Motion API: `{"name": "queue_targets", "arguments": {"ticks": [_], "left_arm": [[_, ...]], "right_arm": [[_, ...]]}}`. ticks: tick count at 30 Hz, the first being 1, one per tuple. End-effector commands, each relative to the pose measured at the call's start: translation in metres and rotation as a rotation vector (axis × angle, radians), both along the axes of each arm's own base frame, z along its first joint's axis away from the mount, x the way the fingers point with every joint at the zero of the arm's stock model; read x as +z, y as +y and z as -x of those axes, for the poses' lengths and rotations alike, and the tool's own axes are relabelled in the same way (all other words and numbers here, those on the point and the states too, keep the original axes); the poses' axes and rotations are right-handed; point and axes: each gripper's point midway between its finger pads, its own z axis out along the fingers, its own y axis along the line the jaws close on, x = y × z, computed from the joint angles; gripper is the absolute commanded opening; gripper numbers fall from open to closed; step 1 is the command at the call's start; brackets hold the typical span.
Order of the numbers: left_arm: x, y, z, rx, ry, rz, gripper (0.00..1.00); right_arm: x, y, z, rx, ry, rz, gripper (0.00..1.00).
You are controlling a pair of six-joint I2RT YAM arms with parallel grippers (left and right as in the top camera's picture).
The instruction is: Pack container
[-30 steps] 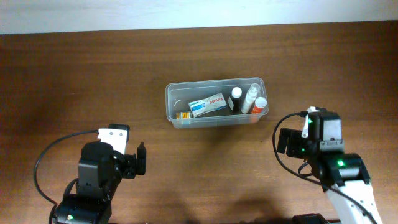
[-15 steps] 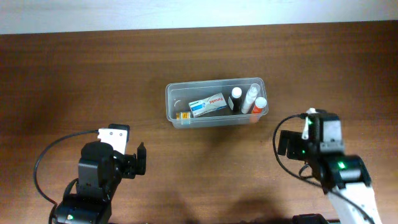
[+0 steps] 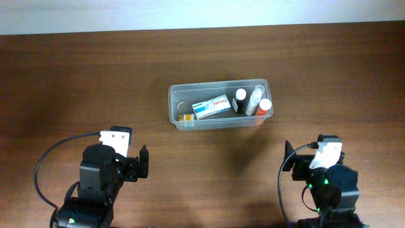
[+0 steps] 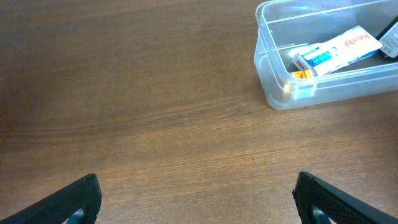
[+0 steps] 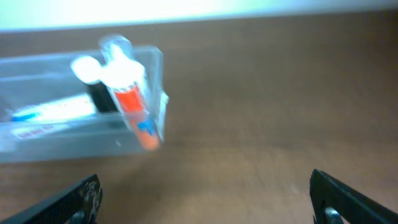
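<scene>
right hand — now farther back from the container

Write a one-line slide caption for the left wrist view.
Left gripper open and empty above the wooden table, short of the clear container holding a white box.

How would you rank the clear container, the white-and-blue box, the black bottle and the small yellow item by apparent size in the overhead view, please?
1. clear container
2. white-and-blue box
3. black bottle, though it is seen partly end-on, so its true length is unsure
4. small yellow item
</scene>
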Motion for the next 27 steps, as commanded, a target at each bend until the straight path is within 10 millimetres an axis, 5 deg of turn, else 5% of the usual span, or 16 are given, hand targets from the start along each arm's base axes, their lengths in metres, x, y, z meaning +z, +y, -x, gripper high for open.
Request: {"name": "queue_targets", "arguments": {"ticks": [1, 10, 15, 17, 27], "left_arm": [[-0.001, 0.002, 0.000, -0.003, -0.001, -0.016, 1.00], [-0.001, 0.002, 0.000, -0.003, -0.001, -0.016, 0.99], [-0.001, 0.002, 0.000, -0.003, -0.001, -0.016, 0.99], [-0.001, 0.002, 0.000, -0.003, -0.001, -0.016, 0.99], [-0.001, 0.002, 0.000, -0.003, -0.001, -0.016, 0.99]], "right_arm": [[0.002, 0.019, -0.001, 0.140, -0.119, 0.062, 0.98], [0.025, 0.026, -0.011, 0.178, -0.475, 0.154, 0.98], [0.015, 0.026, -0.011, 0.199, -0.449, 0.251, 0.98], [-0.006, 0.026, -0.010, 0.210, -0.366, 0.250, 0.98], [-0.007, 0.025, -0.010, 0.207, -0.360, 0.235, 0.98]]}}
